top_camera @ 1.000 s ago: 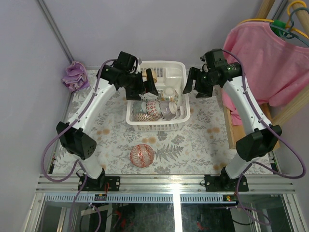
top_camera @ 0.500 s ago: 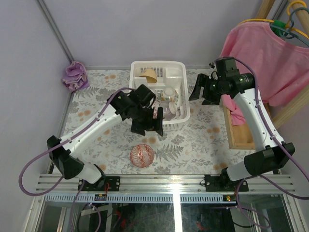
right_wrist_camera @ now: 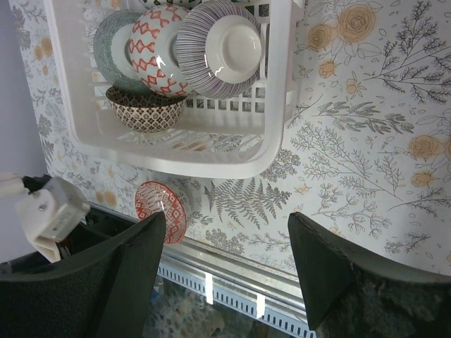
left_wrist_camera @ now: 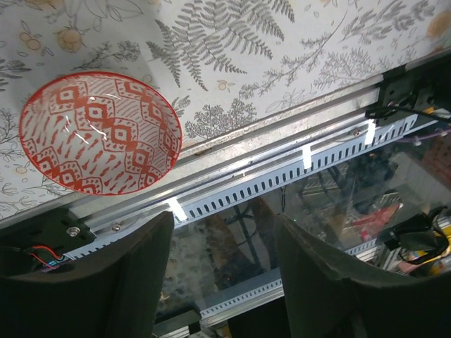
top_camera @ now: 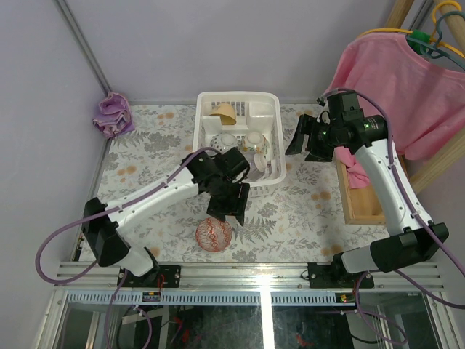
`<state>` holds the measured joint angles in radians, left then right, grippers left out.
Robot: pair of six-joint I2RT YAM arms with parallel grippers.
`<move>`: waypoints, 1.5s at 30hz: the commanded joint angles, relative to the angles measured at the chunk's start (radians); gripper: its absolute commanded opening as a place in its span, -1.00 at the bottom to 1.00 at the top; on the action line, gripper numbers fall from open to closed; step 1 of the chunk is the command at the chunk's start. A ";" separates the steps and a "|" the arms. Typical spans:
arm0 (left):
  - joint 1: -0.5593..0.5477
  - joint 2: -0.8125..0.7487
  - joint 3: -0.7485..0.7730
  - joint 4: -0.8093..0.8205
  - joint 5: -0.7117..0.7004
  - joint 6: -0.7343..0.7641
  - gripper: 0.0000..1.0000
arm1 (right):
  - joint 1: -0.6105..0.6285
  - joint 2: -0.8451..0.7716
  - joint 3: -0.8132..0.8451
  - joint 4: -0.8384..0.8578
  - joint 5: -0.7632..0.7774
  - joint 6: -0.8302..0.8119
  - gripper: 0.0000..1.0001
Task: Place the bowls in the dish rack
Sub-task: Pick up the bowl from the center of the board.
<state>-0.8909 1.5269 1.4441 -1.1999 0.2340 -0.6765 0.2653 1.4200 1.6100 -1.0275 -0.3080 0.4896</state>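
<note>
One red bowl (top_camera: 213, 234) sits out on the table (top_camera: 305, 211), at 6 o'clock from the dish rack (top_camera: 236, 95) and well apart from it. Our left gripper (top_camera: 227, 212) hangs just off that bowl's 12 o'clock edge, jaws about half open with nothing in them. Our right gripper (top_camera: 303, 138) hovers at the rack's 3 o'clock, wide open and empty. The other bowls (right_wrist_camera: 218, 49) are bunched together inside the rack.

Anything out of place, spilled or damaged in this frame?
Nothing looks spilled or broken. One red patterned bowl sits alone on the table near its front edge, outside the dish rack that holds the other bowls.
</note>
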 commanded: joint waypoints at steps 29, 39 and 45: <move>-0.099 0.107 -0.215 0.201 -0.069 0.010 0.14 | -0.006 0.002 0.010 -0.007 -0.055 -0.011 0.55; -0.099 0.157 -0.245 0.250 -0.081 0.027 -0.10 | -0.006 0.005 0.014 -0.008 -0.054 -0.013 0.55; -0.098 0.174 -0.267 0.265 -0.099 0.025 -0.11 | -0.005 -0.001 0.000 -0.004 -0.056 -0.012 0.55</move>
<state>-0.9974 1.6611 1.2095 -0.9775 0.1699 -0.6498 0.2653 1.4265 1.6054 -1.0267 -0.3340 0.4862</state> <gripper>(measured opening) 0.448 0.775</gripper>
